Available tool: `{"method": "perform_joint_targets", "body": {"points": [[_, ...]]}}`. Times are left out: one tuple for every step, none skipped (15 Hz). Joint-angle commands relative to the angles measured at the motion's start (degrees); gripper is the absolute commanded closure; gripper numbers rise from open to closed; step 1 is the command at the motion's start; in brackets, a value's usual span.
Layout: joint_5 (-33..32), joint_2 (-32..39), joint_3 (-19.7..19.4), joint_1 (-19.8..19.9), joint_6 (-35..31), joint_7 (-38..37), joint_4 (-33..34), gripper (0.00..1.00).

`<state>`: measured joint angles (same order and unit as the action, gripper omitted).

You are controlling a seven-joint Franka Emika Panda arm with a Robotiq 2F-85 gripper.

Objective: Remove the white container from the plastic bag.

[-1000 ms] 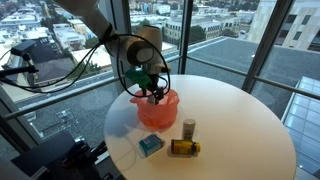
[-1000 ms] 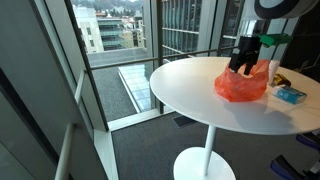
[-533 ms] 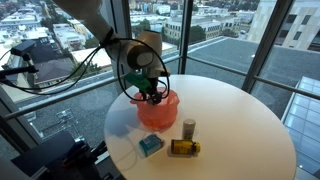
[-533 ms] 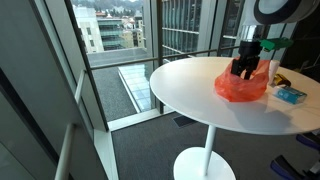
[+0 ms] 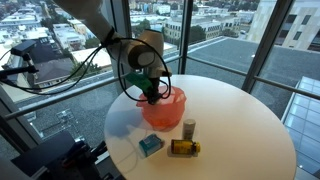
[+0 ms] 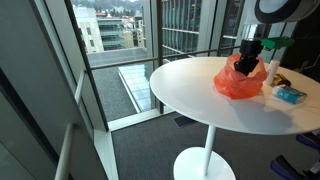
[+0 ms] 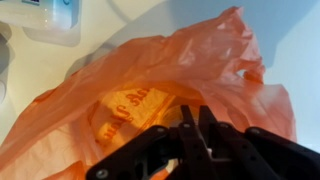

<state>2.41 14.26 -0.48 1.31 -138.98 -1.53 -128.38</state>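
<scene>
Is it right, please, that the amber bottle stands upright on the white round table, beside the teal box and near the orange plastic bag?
Not quite: the amber bottle lies on its side, as an exterior view shows. The rest holds: it is on the white round table, beside the teal box and near the orange plastic bag.

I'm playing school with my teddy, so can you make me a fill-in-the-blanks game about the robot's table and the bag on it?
The tool reaches into a plastic bag that is ___ in colour. The table has a ___ top. The yellow bottle lies on its ___.
Missing words: orange, round, side.
</scene>
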Motion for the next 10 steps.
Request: {"method": "perform_joint_targets", "body": {"points": [[-0.06, -2.04, -0.49, 0.34, 1.01, 0.66, -0.18, 0.99], [-0.16, -2.27, -0.57, 0.36, 1.05, 0.68, -0.2, 0.73], [-0.14, -2.45, -0.6, 0.4, 1.09, 0.78, -0.18, 0.73], [-0.3, -2.56, -0.69, 0.37, 1.23, 0.7, -0.07, 0.69], [-0.44, -2.61, -0.77, 0.35, 1.46, 0.64, 0.14, 0.6], [-0.81, -2.59, -0.93, 0.28, 1.82, 0.31, 0.38, 0.54], [-0.88, -2.59, -0.97, 0.29, 1.89, 0.37, 0.5, 0.45], [-1.11, -2.43, -1.1, 0.26, 2.0, 0.15, 0.75, 0.38], [-1.29, -2.2, -1.24, 0.25, 2.05, -0.05, 1.05, 0.3], [-1.42, -1.95, -1.34, 0.25, 2.0, -0.13, 1.32, 0.21]]}}
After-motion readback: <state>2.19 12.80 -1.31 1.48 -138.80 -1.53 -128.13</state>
